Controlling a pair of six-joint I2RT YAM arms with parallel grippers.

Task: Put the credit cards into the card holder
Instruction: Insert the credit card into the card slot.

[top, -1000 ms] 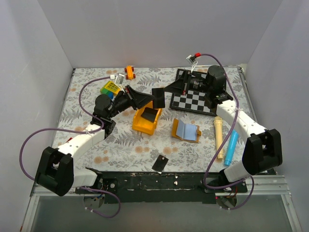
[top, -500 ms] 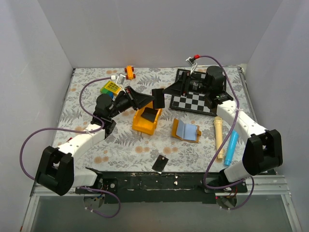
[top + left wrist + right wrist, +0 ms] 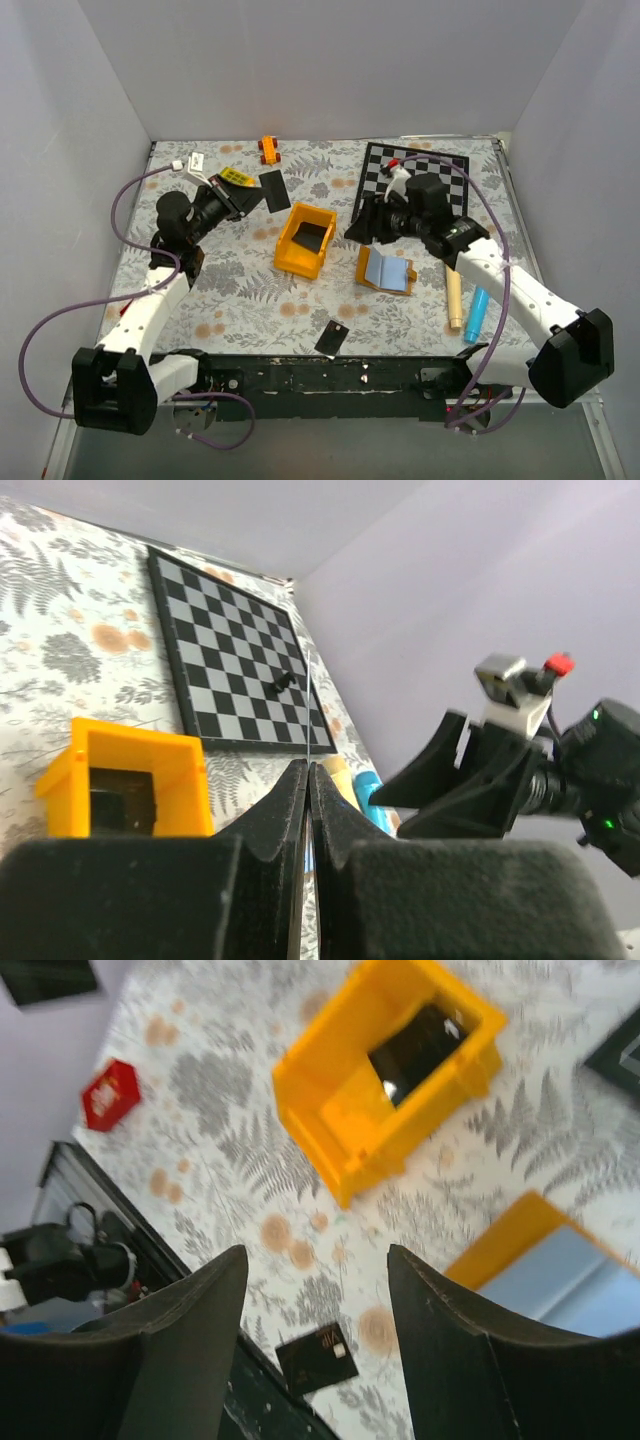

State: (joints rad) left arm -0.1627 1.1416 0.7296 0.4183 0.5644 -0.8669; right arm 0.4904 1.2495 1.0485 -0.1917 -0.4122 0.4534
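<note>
On the left, your left gripper is raised above the bench, and its jaws are pressed together on a black credit card. In the left wrist view you see this card only as a thin edge standing up between the two closed fingers. Just behind the gripper there is a small yellow and green block, and further back a little orange toy lies on the flowered cloth.

In the middle stands the yellow bin, with a second black card leaning inside it. Nearer to you, close to the front edge of the bench, a third black card lies flat, well apart from the others.

To the right of the bin the card holder lies open on the bench, its pale blue inside facing up. Your right gripper hangs just behind it, between the bin and the chequered board. Its jaws stand wide and hold nothing; the right wrist view shows the bin beyond the two fingers and a corner of the card holder beside them.

At the far right, a cream cylinder and a blue cylinder lie side by side.
</note>
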